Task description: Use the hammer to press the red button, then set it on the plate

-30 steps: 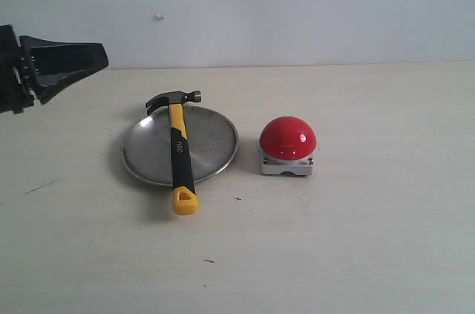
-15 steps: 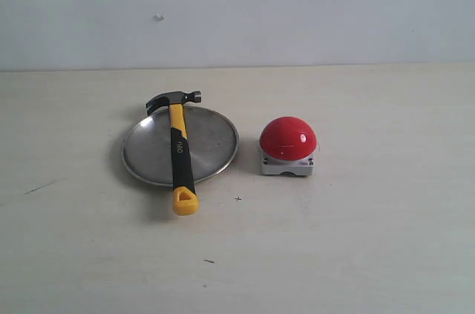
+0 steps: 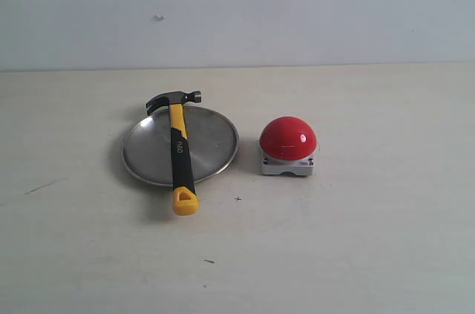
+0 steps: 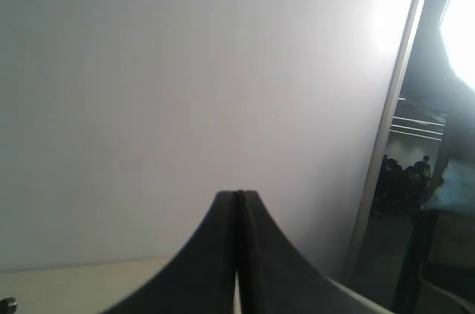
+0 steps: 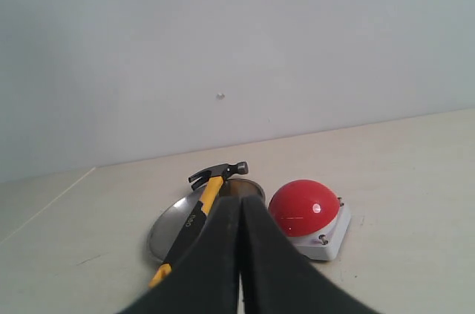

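The hammer (image 3: 179, 152) lies across the silver plate (image 3: 211, 143), dark head past the far rim, yellow looped end over the near rim on the table. To its right sits the red button (image 3: 288, 138) on its grey-white base. No gripper shows in the exterior view. In the right wrist view my right gripper (image 5: 240, 201) is shut and empty, well back from the hammer (image 5: 200, 208), plate (image 5: 169, 226) and red button (image 5: 304, 207). My left gripper (image 4: 238, 194) is shut too, holding nothing, facing a white wall.
The pale table (image 3: 356, 240) runs back to a white wall (image 3: 297, 10). A few small dark marks (image 3: 237, 198) dot the tabletop. In the left wrist view a wall edge and a dim room (image 4: 423, 203) lie beyond the table.
The left gripper, seen at the exterior view's left edge a second ago, has left that view. The hammer, plate and button have not moved.
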Available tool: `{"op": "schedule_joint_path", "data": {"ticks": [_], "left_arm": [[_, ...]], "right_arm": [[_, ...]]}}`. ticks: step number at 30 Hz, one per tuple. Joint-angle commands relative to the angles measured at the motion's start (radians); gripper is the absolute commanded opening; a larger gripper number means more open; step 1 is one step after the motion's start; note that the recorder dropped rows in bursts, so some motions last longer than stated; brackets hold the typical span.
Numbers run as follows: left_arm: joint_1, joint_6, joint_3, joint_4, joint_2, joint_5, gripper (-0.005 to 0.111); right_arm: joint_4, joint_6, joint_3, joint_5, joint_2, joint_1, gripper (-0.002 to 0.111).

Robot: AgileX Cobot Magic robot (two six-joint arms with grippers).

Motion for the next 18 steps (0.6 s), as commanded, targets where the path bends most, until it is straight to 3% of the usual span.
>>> {"op": "schedule_joint_path", "data": {"ticks": [1, 18], "left_arm": [[0.001, -0.007, 0.008, 0.075, -0.006, 0.002, 0.000], [0.001, -0.007, 0.008, 0.080, -0.006, 0.002, 0.000]], "right_arm": [[-0.005, -0.009, 0.005, 0.001, -0.006, 0.004, 0.000], [-0.005, -0.009, 0.005, 0.001, -0.006, 0.004, 0.000]]}}
